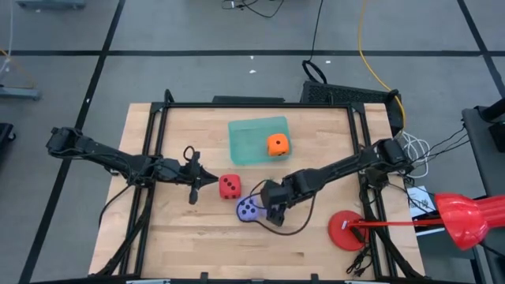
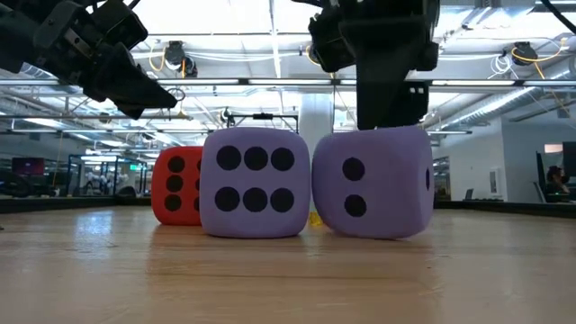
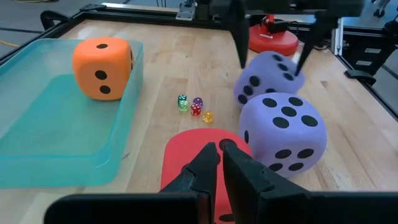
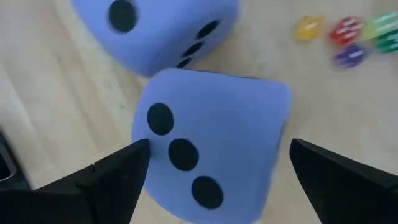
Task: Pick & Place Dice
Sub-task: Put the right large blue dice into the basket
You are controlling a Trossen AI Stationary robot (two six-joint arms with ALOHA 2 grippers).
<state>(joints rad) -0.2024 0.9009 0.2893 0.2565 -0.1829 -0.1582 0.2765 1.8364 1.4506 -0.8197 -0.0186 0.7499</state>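
Note:
An orange die (image 1: 277,144) lies in a teal tray (image 1: 248,138) at the table's far middle. A red die (image 1: 230,186) and two purple-blue dice (image 2: 255,183) (image 2: 373,183) sit close together on the wood. My right gripper (image 4: 219,144) is open and points steeply down over the purple-blue die (image 4: 211,143) nearer the table's right edge. One finger stands on either side of that die, which rests on the table. My left gripper (image 1: 213,182) is shut and hovers just left of the red die (image 3: 205,146), higher than the die's top in the low view.
Several tiny coloured dice (image 3: 194,106) lie on the wood between the tray and the big dice. A red desk lamp (image 1: 347,230) with a round base stands at the near right. A dark cable (image 1: 288,229) loops near the right arm. Black frame rails (image 1: 150,158) edge the table.

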